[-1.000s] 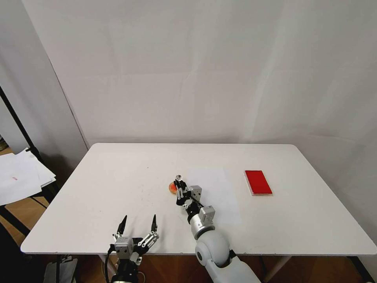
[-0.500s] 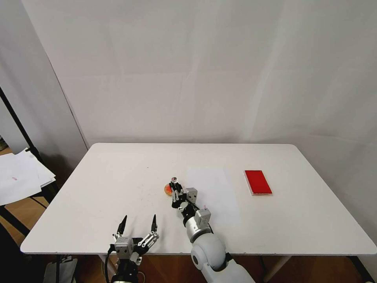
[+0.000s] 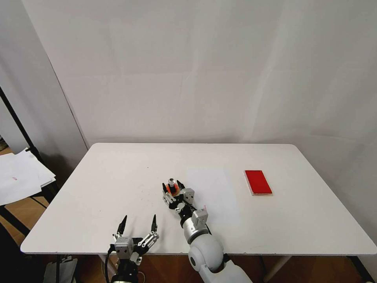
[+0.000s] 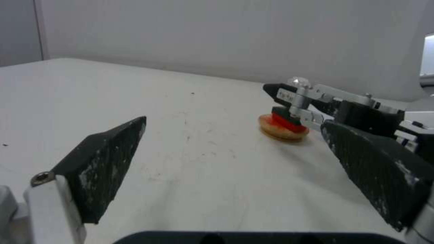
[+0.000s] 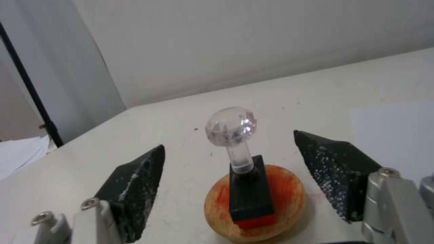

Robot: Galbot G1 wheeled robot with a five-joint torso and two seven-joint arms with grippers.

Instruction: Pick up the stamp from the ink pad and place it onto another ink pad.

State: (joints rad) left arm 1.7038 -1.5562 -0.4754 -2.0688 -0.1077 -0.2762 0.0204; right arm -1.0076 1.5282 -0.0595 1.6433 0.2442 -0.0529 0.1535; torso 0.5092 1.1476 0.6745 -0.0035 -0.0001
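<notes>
White table (image 3: 118, 173) and pale backdrop frame our workspace. Our right arm reaches forward over the near centre, its right gripper (image 3: 171, 190) low at the round ink pad (image 3: 172, 190). Its jaws are spread, one finger on each side of the stamp (image 5: 242, 169), neither touching it. That stamp stands upright on the round pad, released. Far to the right lies the red rectangular ink pad (image 3: 258, 182), with a paper sheet (image 3: 214, 188) between. Our left gripper (image 3: 137, 228) waits at the near edge, fingers apart, holding nothing. No legible writing is visible.
</notes>
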